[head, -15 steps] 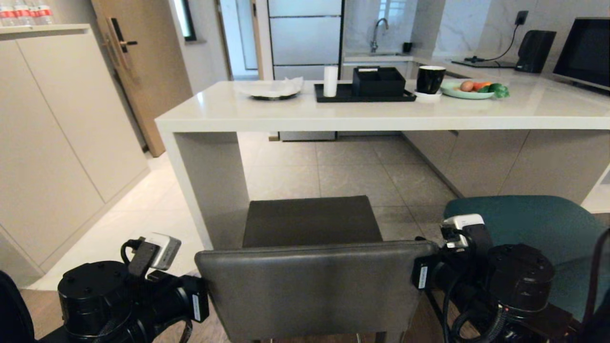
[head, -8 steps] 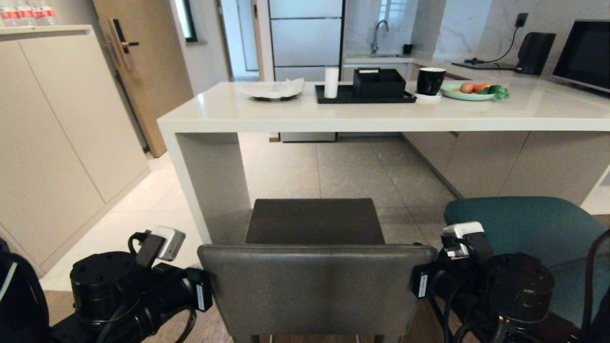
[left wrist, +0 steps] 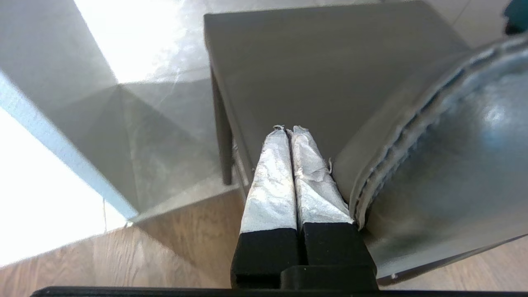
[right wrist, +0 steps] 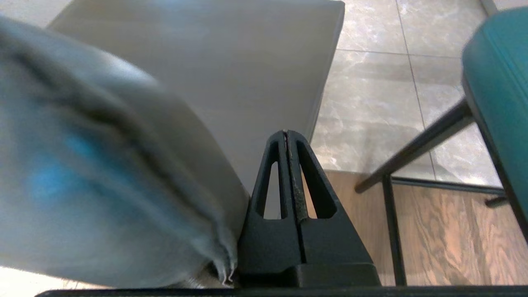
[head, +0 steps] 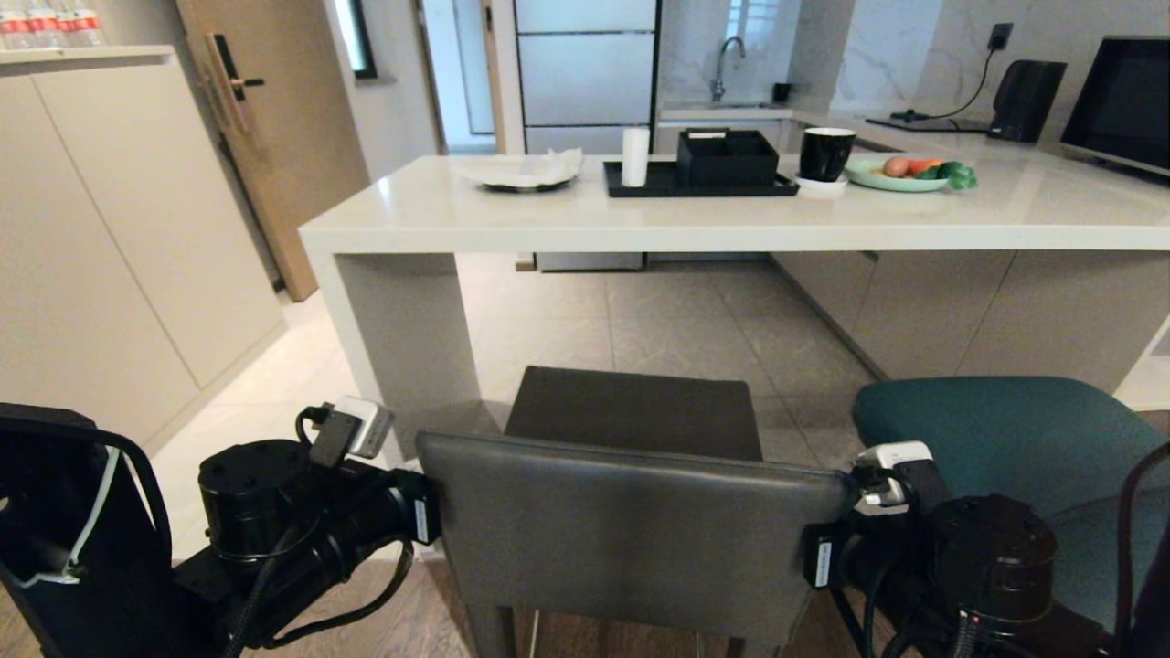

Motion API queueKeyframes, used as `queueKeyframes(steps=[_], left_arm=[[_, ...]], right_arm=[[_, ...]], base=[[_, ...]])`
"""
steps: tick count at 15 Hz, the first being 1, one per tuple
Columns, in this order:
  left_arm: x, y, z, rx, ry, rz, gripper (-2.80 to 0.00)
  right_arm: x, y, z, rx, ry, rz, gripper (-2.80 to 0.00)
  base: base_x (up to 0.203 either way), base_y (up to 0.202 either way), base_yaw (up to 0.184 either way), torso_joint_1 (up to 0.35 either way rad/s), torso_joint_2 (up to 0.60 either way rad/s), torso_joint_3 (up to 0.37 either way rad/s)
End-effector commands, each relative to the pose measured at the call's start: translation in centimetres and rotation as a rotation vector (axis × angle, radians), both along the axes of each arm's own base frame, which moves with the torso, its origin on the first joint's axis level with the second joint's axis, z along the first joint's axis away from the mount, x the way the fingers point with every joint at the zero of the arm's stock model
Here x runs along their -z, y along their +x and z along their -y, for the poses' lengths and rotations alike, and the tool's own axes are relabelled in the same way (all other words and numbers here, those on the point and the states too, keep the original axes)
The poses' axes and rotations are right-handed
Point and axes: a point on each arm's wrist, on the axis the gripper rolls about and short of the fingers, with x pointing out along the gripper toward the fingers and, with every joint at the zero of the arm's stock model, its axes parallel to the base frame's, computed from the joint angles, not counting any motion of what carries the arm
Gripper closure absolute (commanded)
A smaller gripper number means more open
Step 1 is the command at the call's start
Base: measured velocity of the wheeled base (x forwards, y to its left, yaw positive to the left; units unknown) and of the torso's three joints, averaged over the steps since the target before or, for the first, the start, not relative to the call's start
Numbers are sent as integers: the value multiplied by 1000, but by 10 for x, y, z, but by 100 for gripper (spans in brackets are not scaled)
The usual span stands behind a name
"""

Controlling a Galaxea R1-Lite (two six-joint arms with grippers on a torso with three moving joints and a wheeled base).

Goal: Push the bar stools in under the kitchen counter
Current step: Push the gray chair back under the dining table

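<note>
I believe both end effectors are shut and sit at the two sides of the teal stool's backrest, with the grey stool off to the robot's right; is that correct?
Not quite. The left end effector and right end effector are shut, but they flank the grey stool, and the teal stool stands to the right, as the head view shows.

The right pincer (right wrist: 287,136), fingers pressed together, sits against the grey stool's backrest (right wrist: 103,185) at nine o'clock; the teal stool (right wrist: 501,82) stands at two o'clock over tile and wood floor (right wrist: 445,231).
</note>
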Motion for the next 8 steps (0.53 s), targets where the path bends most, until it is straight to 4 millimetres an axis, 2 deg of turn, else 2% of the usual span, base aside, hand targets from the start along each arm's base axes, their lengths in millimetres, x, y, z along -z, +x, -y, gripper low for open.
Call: queueKeyframes(steps=[1,4,8], left_arm=[[0,1,-6,-27,-5,5,0],[-2,4,-23,-76,-10,2,0],[4,-5,-28,-86,4,-42,0]], right_arm=[[3,9,-6,8,-3,14,0],[-5,25,-18,-12,-22,77,0],[-10,35,-27,-21,-26,86,0]], base=[[0,0,0,0,0,0],[0,0,0,0,0,0],[0,0,0,0,0,0]])
